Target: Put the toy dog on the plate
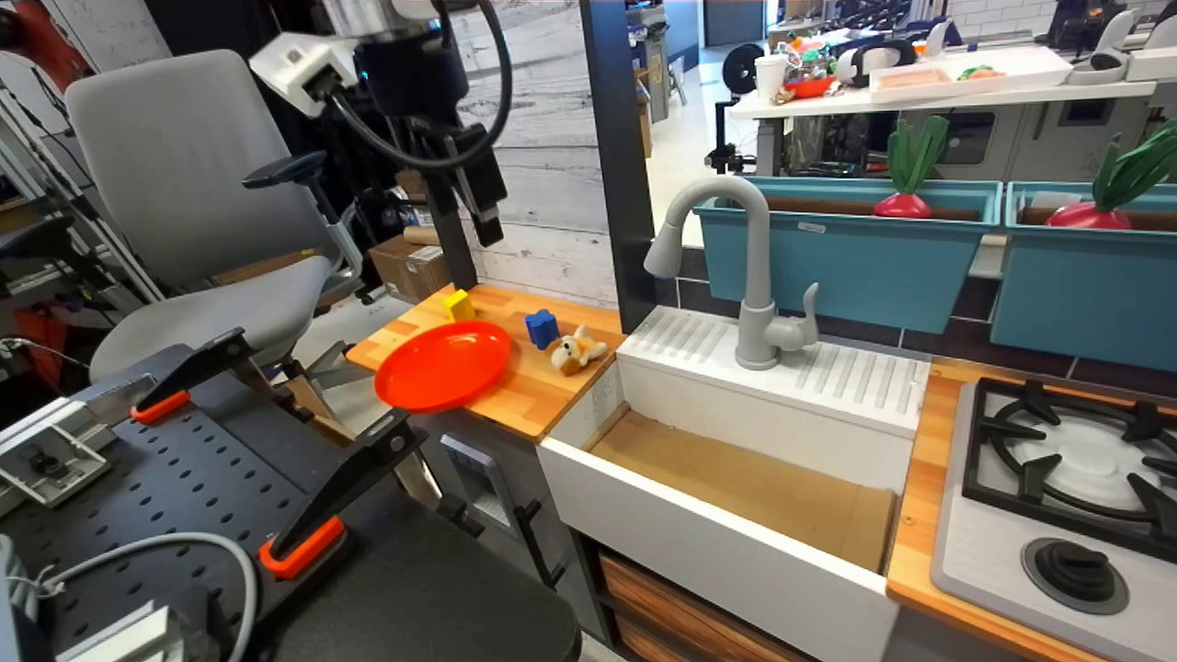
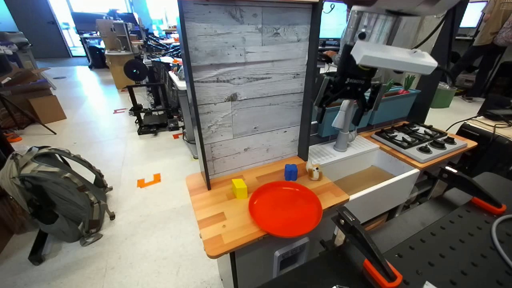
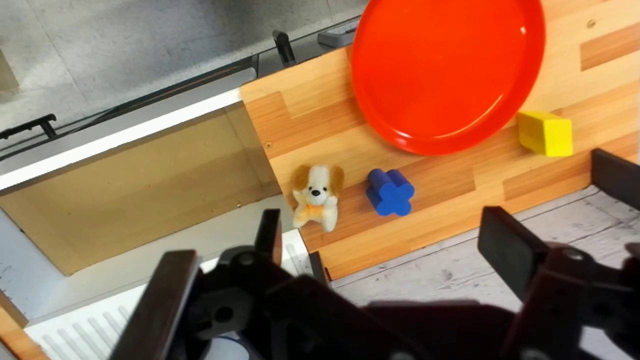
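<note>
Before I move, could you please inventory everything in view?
toy dog: 1, white and tan, on counter by sink
plate: 1, orange-red, on counter
flower-shaped block: 1, blue, beside toy dog
rectangular block: 1, yellow, near plate
sink: 1, white, beside counter
faucet: 1, grey, behind sink
stove: 1, grey and black, beyond sink
planters: 2, teal, behind faucet
toy radishes: 2, red and green, in planters
clamps: 2, black and orange, at table edge
chair: 1, grey, beyond table
backpack: 1, grey, on floor
background items: uncounted, mixed, far off
gripper: 1, black, open, above counter
arm: 1, silver, above gripper
</note>
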Available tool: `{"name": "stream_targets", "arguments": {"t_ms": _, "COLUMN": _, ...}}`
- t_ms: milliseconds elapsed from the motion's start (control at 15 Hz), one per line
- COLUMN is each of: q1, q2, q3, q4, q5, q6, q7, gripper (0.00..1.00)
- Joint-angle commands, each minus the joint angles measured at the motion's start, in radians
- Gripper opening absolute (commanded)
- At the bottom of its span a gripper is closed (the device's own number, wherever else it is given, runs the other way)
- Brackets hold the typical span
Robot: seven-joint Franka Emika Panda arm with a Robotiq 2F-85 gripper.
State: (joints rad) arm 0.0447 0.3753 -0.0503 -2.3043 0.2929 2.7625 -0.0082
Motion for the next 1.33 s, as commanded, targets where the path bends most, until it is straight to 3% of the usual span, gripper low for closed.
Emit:
{"name": "stream_targets", "arguments": {"t_ms": 0, "q1": -0.029, "q2": 0.199, "q3": -0.004, "q4": 0.158, "q5": -0.058, "q6": 0.031, "q7": 0.094, "gripper": 1.00}}
{"name": "stream_targets", "arguments": {"t_ms": 467, "q1": -0.028, "q2": 0.433, "q3": -0.048, "q4": 0.380, "q5": -0.110, "q6": -0.032, "q7": 0.199, "gripper": 1.00}}
{"name": "stream_targets", "arguments": {"t_ms": 1000, "q1": -0.008, "q2": 0.585, "q3": -0.056, "q4": 0.540, "q5": -0.118, "q6": -0.077, "q7": 0.256, "gripper": 1.00}}
{"name": "stream_targets", "arguments": {"t_ms": 1067, "q1": -0.005, "q2": 0.596, "q3": -0.056, "q4": 0.551, "q5": -0.119, "q6": -0.073, "q7": 0.260, "gripper": 0.97}}
{"name": "stream_targets", "arguments": {"t_ms": 1133, "q1": -0.001, "q2": 0.607, "q3": -0.056, "q4": 0.563, "q5": -0.120, "q6": -0.070, "q7": 0.262, "gripper": 0.74}}
{"name": "stream_targets", "arguments": {"t_ms": 1267, "q1": 0.004, "q2": 0.631, "q3": -0.058, "q4": 0.594, "q5": -0.122, "q6": -0.080, "q7": 0.266, "gripper": 0.67}}
